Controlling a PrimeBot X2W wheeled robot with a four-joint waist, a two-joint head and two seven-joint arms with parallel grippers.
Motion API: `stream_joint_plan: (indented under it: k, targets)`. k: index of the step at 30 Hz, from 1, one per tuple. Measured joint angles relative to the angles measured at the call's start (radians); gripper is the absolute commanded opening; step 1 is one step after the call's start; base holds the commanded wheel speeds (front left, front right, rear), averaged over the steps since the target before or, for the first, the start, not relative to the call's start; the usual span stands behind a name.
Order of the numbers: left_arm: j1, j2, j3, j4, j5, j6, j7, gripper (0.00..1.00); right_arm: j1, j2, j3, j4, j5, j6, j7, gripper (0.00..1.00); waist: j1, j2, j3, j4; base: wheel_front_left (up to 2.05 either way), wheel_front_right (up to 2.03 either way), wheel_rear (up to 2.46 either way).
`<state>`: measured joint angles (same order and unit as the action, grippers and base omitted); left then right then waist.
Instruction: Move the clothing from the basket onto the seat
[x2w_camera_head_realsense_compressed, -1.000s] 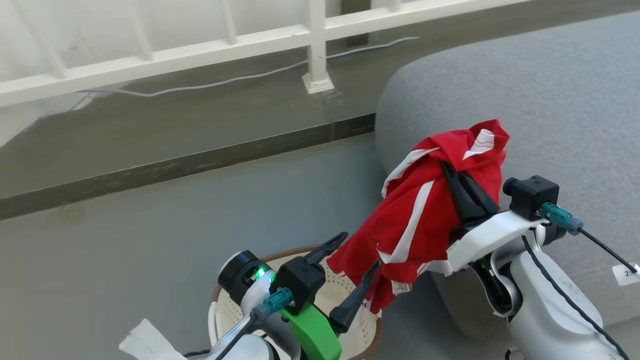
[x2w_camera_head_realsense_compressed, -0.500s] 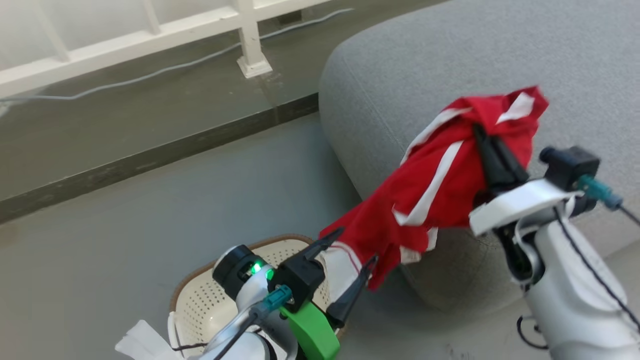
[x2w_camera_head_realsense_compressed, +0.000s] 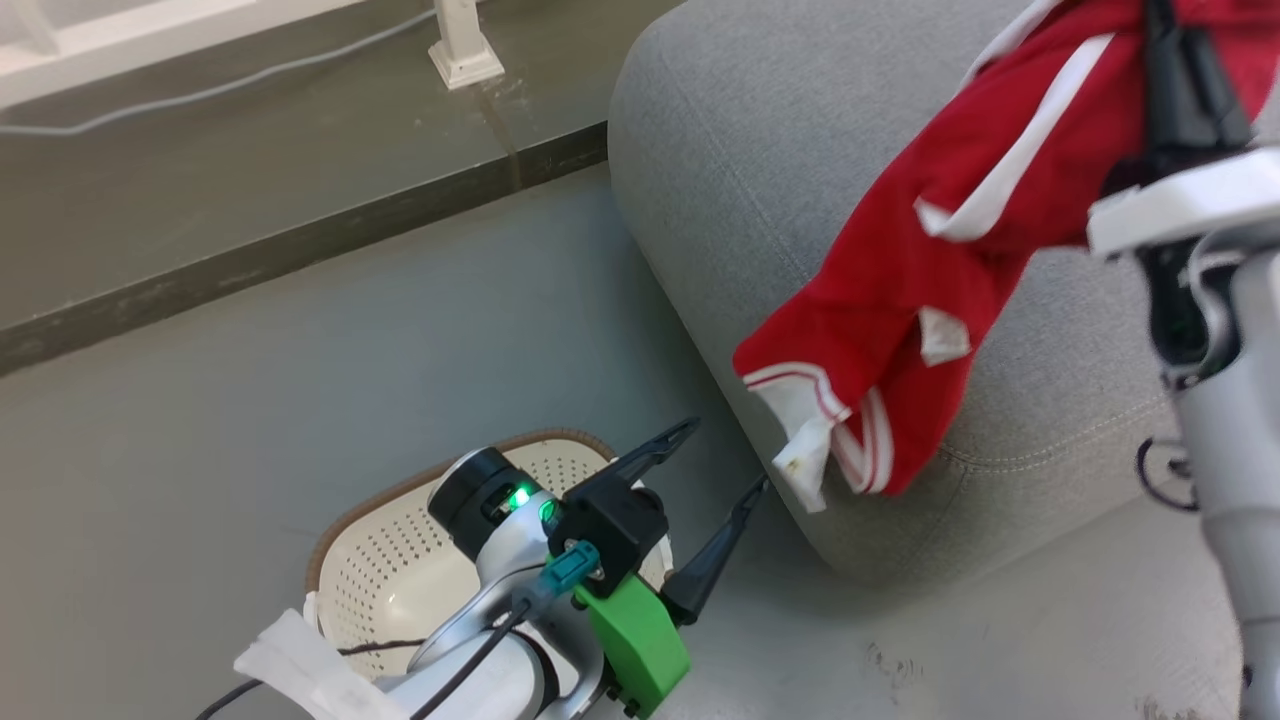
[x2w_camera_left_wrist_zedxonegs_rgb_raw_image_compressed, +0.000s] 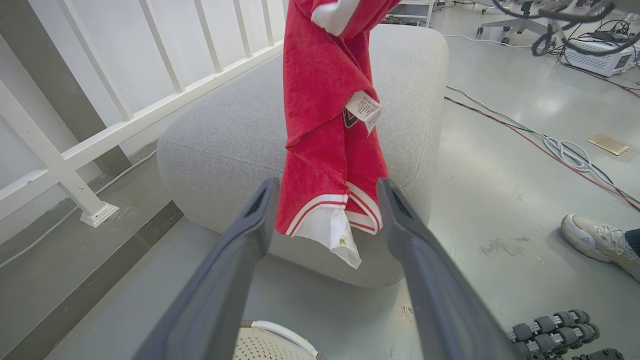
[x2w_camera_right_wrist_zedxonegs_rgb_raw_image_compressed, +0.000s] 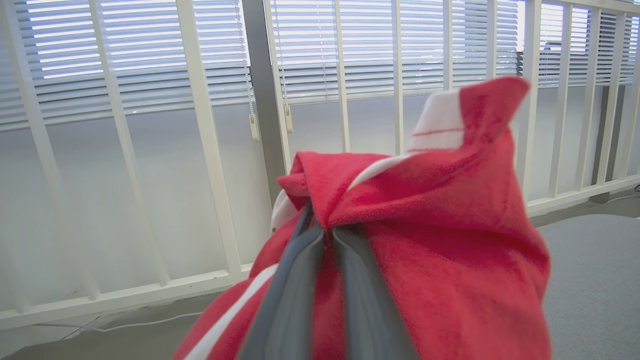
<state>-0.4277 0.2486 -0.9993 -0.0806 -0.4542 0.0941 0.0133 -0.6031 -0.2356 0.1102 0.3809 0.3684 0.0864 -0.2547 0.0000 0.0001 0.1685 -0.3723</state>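
A: L gripper (x2w_camera_head_realsense_compressed: 726, 454) first. What's it doing?
B: Fingers spread wide, gripping nothing. There's a green bracket (x2w_camera_head_realsense_compressed: 635, 640) on its wrist.
A: And the basket (x2w_camera_head_realsense_compressed: 380, 580)?
B: Right under & behind that gripper's wrist, on the grey floor (x2w_camera_head_realsense_compressed: 250, 420). Inside I see bare perforated plastic, but the arm hides part of it.
A: Where's the clothing (x2w_camera_head_realsense_compressed: 900, 300)?
B: Out of the basket. The lower hem, w/ white-and-red trim, hangs just past the L gripper's fingertips. In the L wrist view it lines up btwn the two fingers but further off, and it looks apart from them. A white care label (x2w_camera_left_wrist_zedxonegs_rgb_raw_image_compressed: 365, 107) dangles higher up on the cloth.
A: Who's holding it?
B: R gripper (x2w_camera_right_wrist_zedxonegs_rgb_raw_image_compressed: 325, 227), up & well beyond the L one. Its fingers are pinched together on a bunch of red fabric at the top, and the rest drapes down from there.
A: On the seat (x2w_camera_head_realsense_compressed: 800, 150) yet?
B: No. It hangs in front of the seat's rounded near corner, below the R gripper. Can't tell if it brushes the upholstery.
A: Further out?
B: Off to the R side of the L gripper, past the seat, there are cables (x2w_camera_left_wrist_zedxonegs_rgb_raw_image_compressed: 565, 150) on the floor & a person's pale shoe (x2w_camera_left_wrist_zedxonegs_rgb_raw_image_compressed: 595, 240). Beyond the R gripper's tips there's a white railing (x2w_camera_right_wrist_zedxonegs_rgb_raw_image_compressed: 210, 150) w/ window blinds (x2w_camera_right_wrist_zedxonegs_rgb_raw_image_compressed: 125, 60) behind it.
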Motion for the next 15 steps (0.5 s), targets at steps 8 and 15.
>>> stream_joint_plan:
  k: [8,15]
  targets:
    - [-0.032,-0.006,-0.018,-0.016,0.007,-0.015,0.032,1.0,-0.175,-0.082,-0.065,0.07,0.001,-0.009,0.0,0.0,0.0,0.0,0.048,0.033,0.0,0.0,0.0]
    - [-0.065,-0.011,-0.029,-0.026,0.035,-0.025,0.047,1.0,-0.305,-0.148,-0.114,0.122,0.002,-0.02,0.0,0.0,0.0,0.0,0.098,0.071,0.0,0.0,0.0]
